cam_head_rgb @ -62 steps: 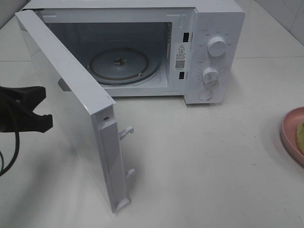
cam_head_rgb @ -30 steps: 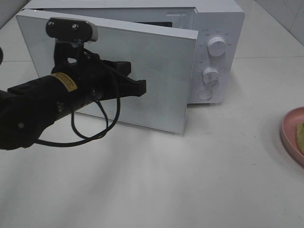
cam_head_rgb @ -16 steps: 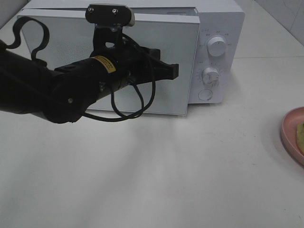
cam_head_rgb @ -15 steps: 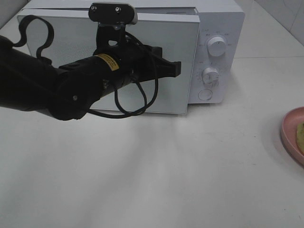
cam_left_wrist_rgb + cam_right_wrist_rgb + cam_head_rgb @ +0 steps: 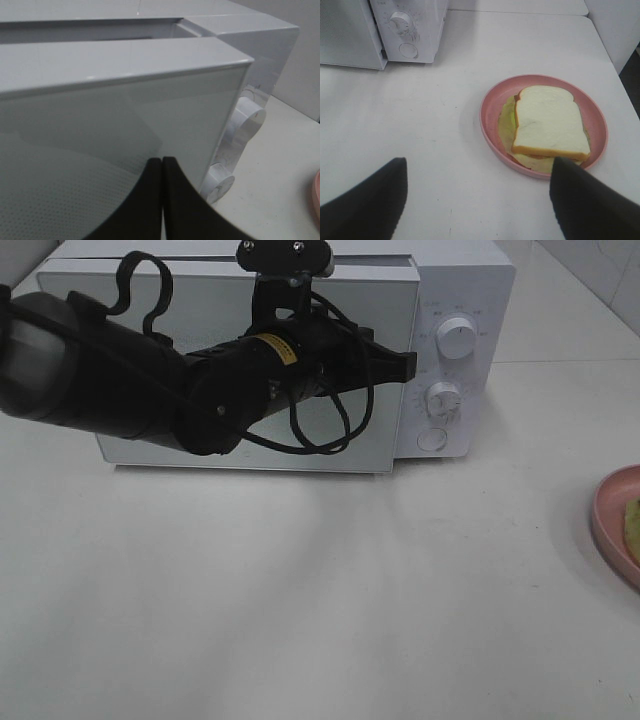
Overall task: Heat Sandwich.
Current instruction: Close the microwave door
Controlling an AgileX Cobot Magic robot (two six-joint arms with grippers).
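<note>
Meanwhile, the small white-bread sandwich [image 5: 547, 127] lay on its round pink plate [image 5: 490, 107], just ahead of the wide-spread right hand [image 5: 477, 192]; the left hand [image 5: 161, 200], pinched shut, pressed the white microwave door [image 5: 345, 445].

Three cameras around one white microwave [image 5: 300, 350].

The high camera looks down at its front from far off. The left wrist camera sits very close to its door [image 5: 115, 130]. The right wrist camera looks down beside it, sharing its knobs [image 5: 400, 22] and the pink plate [image 5: 490, 117].
</note>
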